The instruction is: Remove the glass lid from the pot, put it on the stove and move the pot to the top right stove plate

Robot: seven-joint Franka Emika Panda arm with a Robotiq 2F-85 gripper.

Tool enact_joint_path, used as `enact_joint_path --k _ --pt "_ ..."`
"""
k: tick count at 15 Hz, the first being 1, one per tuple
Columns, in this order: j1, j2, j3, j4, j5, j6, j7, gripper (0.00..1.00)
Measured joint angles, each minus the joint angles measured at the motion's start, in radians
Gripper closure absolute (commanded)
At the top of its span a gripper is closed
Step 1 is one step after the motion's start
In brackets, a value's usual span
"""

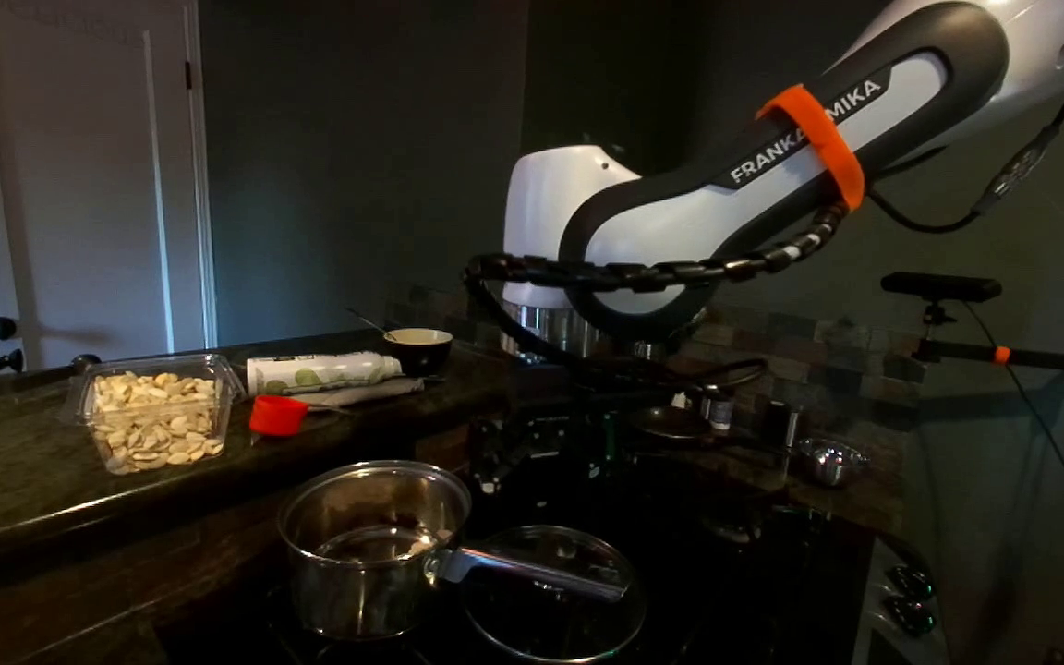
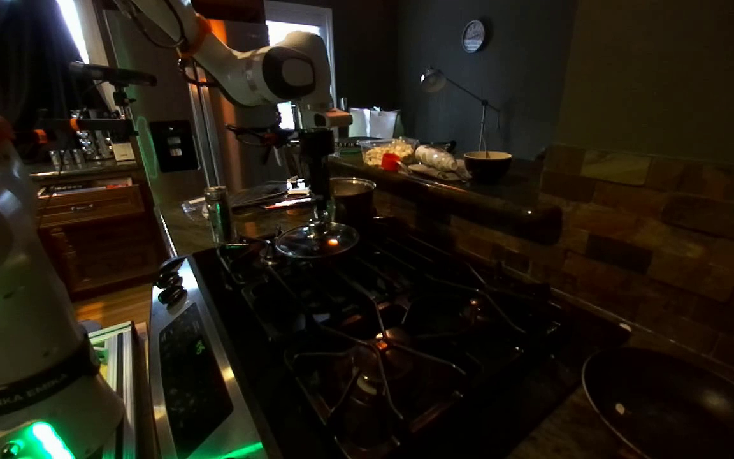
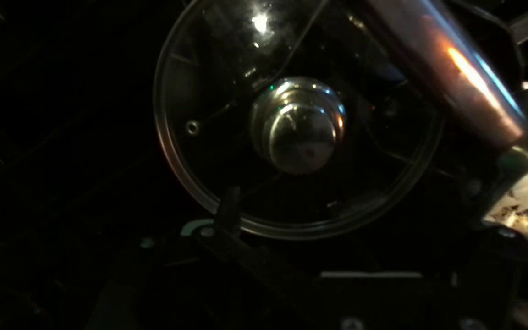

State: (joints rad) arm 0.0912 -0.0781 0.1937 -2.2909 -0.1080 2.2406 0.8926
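The glass lid (image 1: pixel 555 633) lies flat on the black stove (image 2: pixel 399 274), beside the pot (image 1: pixel 356 591). The pot stands on the stove at the counter side, and its long handle reaches over part of the lid. The pot also shows in an exterior view (image 2: pixel 357 197), partly behind the gripper. In the wrist view the lid's steel knob (image 3: pixel 303 133) is near the middle, with the pot handle (image 3: pixel 447 68) at upper right. Pale pieces lie inside the pot. My gripper (image 1: pixel 541 476) hangs above the lid, fingers apart and empty; one finger is lost in the dark in the wrist view.
The raised counter holds a clear box of garlic cloves (image 1: pixel 158 420), a red measuring cup (image 1: pixel 278 416), a printed bag (image 1: pixel 320 372) and a dark bowl (image 2: pixel 488 166). A steel canister (image 2: pixel 218 217) stands near the lid. A dark frying pan (image 2: pixel 679 408) and burner grates are nearby.
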Motion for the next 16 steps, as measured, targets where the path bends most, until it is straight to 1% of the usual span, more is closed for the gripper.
enact_joint_path --k 3,5,8,10,11,12,14,15,16 --pt "0.002 -0.039 0.000 0.021 -0.046 0.007 -0.020 0.00" --pt "-0.001 -0.034 0.000 0.044 -0.066 0.043 -0.014 0.00" --pt "-0.002 0.026 -0.001 0.096 -0.067 0.101 -0.021 0.00" --pt "0.001 0.088 -0.002 0.147 -0.067 0.111 -0.036 0.00" --pt "0.003 0.117 -0.003 0.171 -0.067 0.109 -0.047 0.02" --pt "0.005 0.143 -0.005 0.193 -0.064 0.102 -0.063 0.11" --pt "0.010 0.184 -0.011 0.229 -0.055 0.058 -0.119 0.25" --pt "0.013 0.197 -0.014 0.242 -0.048 0.038 -0.156 0.40" --pt "0.015 0.207 -0.017 0.252 -0.044 0.021 -0.190 0.47"
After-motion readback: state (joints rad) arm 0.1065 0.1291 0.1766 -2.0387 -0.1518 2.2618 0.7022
